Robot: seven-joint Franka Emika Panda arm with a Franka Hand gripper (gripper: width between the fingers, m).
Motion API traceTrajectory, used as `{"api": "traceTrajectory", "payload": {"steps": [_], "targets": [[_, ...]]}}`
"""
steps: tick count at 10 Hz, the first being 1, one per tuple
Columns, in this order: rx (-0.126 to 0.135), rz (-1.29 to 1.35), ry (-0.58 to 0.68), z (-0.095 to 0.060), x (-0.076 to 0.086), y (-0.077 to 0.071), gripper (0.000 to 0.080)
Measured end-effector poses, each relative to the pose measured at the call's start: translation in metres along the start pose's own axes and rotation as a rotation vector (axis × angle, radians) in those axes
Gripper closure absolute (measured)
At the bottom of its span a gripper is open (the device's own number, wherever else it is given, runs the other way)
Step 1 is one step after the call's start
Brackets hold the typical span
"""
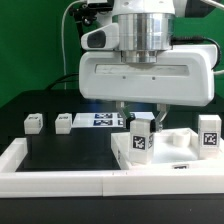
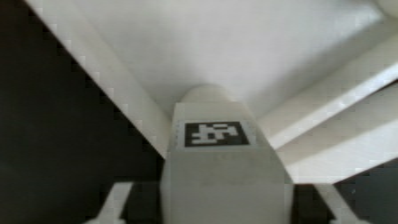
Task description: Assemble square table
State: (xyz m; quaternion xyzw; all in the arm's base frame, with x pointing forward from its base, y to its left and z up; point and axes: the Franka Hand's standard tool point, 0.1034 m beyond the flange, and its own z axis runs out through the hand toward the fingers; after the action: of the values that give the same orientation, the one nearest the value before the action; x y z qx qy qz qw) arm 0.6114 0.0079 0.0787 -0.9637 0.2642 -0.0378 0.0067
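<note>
The square table slab (image 1: pixel 172 152) lies flat at the exterior view's right, behind the front wall. One tagged white leg (image 1: pixel 140 136) stands upright on its near left corner. My gripper (image 1: pixel 141 110) is closed on this leg, one finger on each side of its top. In the wrist view the leg (image 2: pixel 217 150) sits between the fingertips (image 2: pixel 118 200), and the slab (image 2: pixel 267 55) lies behind it. A second leg (image 1: pixel 208 132) stands at the slab's right. Two more legs (image 1: pixel 33 122) (image 1: pixel 63 122) lie on the black table at the left.
The marker board (image 1: pixel 100 120) lies flat behind the gripper, near the middle. The long low white border wall (image 1: pixel 60 178) runs along the front and up the left side. A green backdrop stands behind the arm.
</note>
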Motion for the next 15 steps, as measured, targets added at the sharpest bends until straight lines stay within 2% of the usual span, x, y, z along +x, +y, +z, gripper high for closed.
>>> {"api": "traceTrajectory", "payload": {"steps": [4, 5, 6, 7, 8, 9, 10, 15], "targets": [[0.004, 0.272, -0.002, 0.0, 0.0, -0.0001, 0.0506], [0.009, 0.343, -0.006, 0.0001, -0.0006, -0.001, 0.0433], [0.009, 0.345, -0.006, 0.0001, -0.001, -0.0017, 0.0433], [0.009, 0.343, -0.006, 0.0001, -0.001, -0.0017, 0.0252], [0.009, 0.309, -0.006, 0.0001, -0.0008, -0.0013, 0.0252], [0.009, 0.28, -0.005, 0.0001, -0.0006, -0.001, 0.0171], [0.009, 0.267, -0.005, 0.0001, -0.0011, -0.0018, 0.0156], [0.008, -0.121, -0.003, 0.0002, -0.001, -0.0016, 0.015]]}}
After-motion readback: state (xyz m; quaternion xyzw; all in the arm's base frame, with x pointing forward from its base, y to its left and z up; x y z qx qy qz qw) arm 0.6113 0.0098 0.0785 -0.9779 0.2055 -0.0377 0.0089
